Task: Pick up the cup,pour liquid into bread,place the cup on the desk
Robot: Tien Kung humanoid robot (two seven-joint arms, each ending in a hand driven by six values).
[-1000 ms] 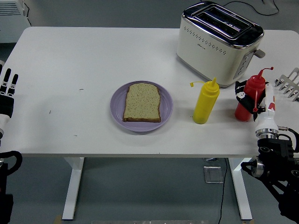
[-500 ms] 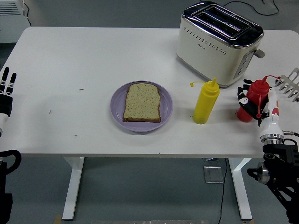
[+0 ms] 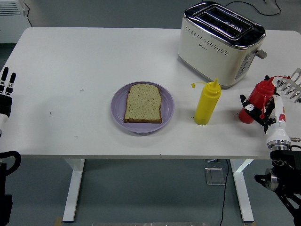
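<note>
No cup shows; a red squeeze bottle [image 3: 257, 95] stands at the table's right edge, leaning to the right. My right hand [image 3: 259, 111] has its black fingers opened around the bottle's lower body. A yellow squeeze bottle [image 3: 207, 102] stands upright to its left. One slice of bread [image 3: 143, 103] lies on a purple plate [image 3: 117, 111] at the table's middle. My left hand [image 3: 5, 90] hovers at the left edge with its fingers straight, holding nothing.
A cream and chrome toaster [image 3: 218, 42] stands at the back right, just behind the bottles. A white rack [image 3: 292, 84] pokes in at the right edge beside the red bottle's nozzle.
My right hand has drawn to the right and toward the near edge with the red bottle, which went from upright to leaning right. The left hand stayed in place.
</note>
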